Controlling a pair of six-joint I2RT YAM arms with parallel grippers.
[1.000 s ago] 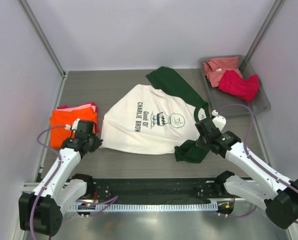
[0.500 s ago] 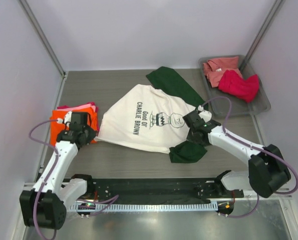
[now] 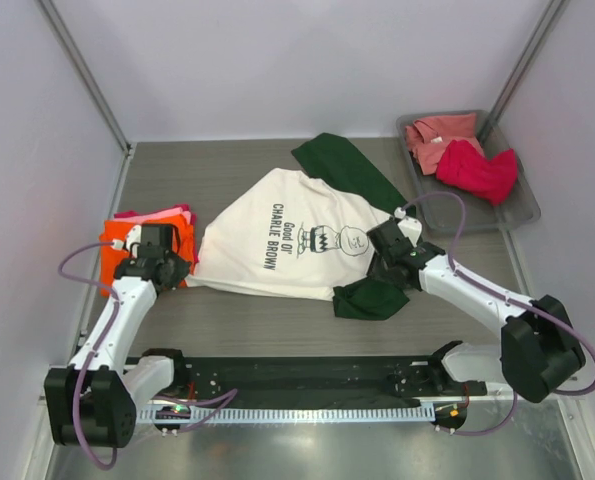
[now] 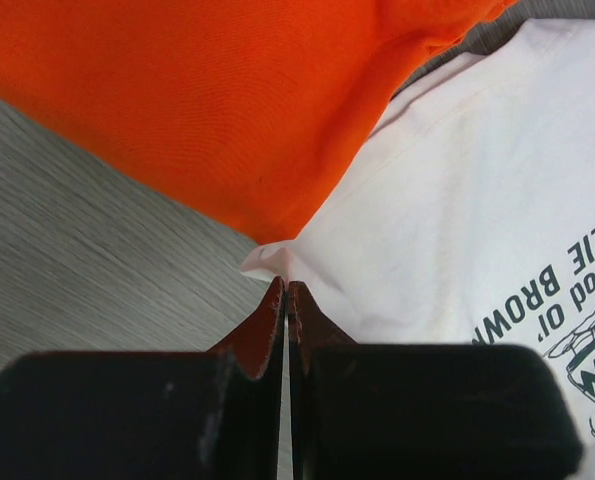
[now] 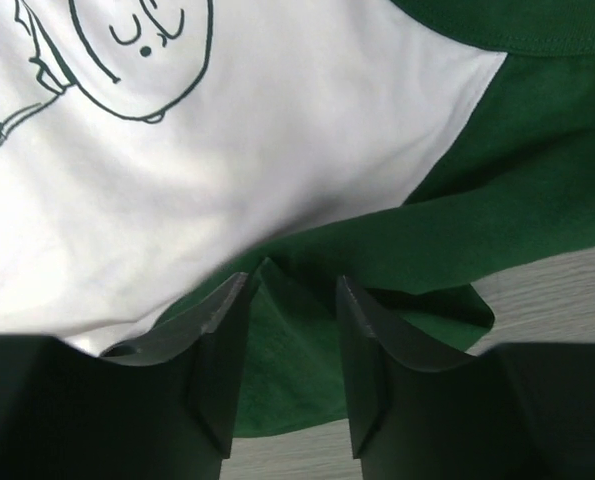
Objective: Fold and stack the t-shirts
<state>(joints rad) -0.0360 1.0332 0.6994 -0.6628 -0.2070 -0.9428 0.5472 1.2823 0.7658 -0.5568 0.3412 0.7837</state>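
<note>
Folding the cream tee [image 3: 277,250] spread mid-way across the table [image 3: 227,180], between the orange stack [image 3: 117,250] and the tray [image 3: 526,212]: I'd hold the hem corner taut on the left and lay the near green sleeve [image 3: 372,298] flat onto the body before any cross-fold (a bunched sleeve would leave a lump). Left arm reaches forward, low beside the orange stack, left gripper [image 4: 286,285] clamped shut on the tee's corner. Right arm angles in leftward, right gripper [image 5: 292,290] jaws parted over the sleeve, gripping nothing.

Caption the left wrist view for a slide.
Left gripper pinches a corner of the cream t-shirt beside the orange t-shirt.
</note>
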